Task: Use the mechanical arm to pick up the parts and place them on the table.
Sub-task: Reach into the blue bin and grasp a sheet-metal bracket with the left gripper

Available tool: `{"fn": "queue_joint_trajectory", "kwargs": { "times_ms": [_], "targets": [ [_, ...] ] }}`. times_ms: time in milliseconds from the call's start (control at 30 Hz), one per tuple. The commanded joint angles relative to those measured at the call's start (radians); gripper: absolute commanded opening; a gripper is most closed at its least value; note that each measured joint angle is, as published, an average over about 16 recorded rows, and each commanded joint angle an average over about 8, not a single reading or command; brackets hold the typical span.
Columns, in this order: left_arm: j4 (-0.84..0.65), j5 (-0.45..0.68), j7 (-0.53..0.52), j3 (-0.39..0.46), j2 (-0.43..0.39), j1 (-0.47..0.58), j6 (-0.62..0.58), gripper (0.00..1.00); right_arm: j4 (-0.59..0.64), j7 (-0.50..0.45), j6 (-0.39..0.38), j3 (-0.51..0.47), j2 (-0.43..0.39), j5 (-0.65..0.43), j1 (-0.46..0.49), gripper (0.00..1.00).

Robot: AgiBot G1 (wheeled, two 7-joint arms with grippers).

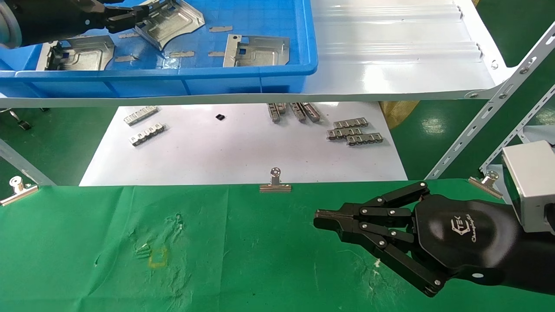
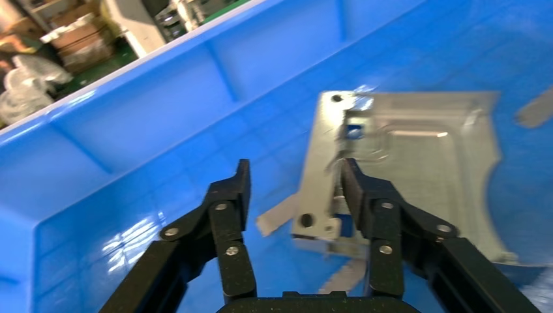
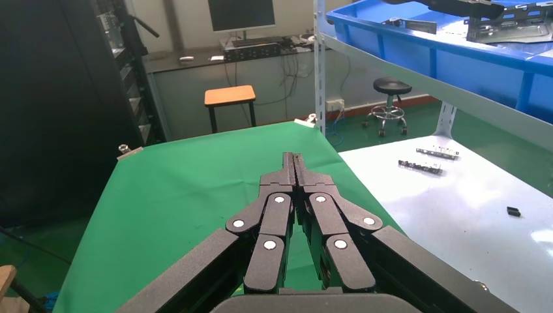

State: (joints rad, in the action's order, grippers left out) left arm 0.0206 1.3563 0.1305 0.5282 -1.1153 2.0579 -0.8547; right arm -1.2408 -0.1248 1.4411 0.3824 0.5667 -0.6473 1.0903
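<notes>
Left hand [image 1: 130, 17] reaches into the blue bin [image 1: 260, 73] on the shelf, fingers [image 2: 228, 202] spread wide around the edge of a metal part [image 1: 171, 21]; no grip closed on it, though one finger looks to touch its folded edge. Two more parts lie flat in the bin, one [image 1: 80, 53] near the bin's front left, one [image 1: 256, 50] near its front right. Right hand [image 1: 323, 221] hovers over the green table [image 1: 108, 242] in front of the bin, fingertips pressed together, holding nothing.
</notes>
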Motion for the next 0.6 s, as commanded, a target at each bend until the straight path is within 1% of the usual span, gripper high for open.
{"fn": "queue_joint_trajectory", "kwargs": {
  "times_ms": [33,100,133,267,333,367,400,600],
  "targets": [
    [-0.008,0.002,0.004,0.001,-0.008,-0.002,0.029,0.0,0.0,0.0,0.0,0.0,0.0,0.0,0.0,0.02],
    [-0.012,0.005,0.003,0.003,-0.014,-0.002,0.042,0.0,0.0,0.0,0.0,0.0,0.0,0.0,0.0,0.1],
    [-0.014,0.006,0.002,0.004,-0.017,-0.002,0.046,0.0,0.0,0.0,0.0,0.0,0.0,0.0,0.0,0.2],
    [-0.02,0.01,-0.003,0.006,-0.022,-0.001,0.05,0.0,0.0,0.0,0.0,0.0,0.0,0.0,0.0,0.7],
    [-0.022,0.009,-0.006,0.006,-0.023,-0.001,0.048,0.0,0.0,0.0,0.0,0.0,0.0,0.0,0.0,0.9],
    [-0.023,0.009,-0.007,0.006,-0.023,-0.001,0.046,0.0,0.0,0.0,0.0,0.0,0.0,0.0,0.0,0.97],
    [-0.023,0.007,-0.009,0.005,-0.023,-0.001,0.044,0.0,0.0,0.0,0.0,0.0,0.0,0.0,0.0,1.0],
    [-0.011,-0.013,-0.012,-0.009,-0.009,0.006,-0.011,0.0,0.0,0.0,0.0,0.0,0.0,0.0,0.0,1.0]
  ]
}}
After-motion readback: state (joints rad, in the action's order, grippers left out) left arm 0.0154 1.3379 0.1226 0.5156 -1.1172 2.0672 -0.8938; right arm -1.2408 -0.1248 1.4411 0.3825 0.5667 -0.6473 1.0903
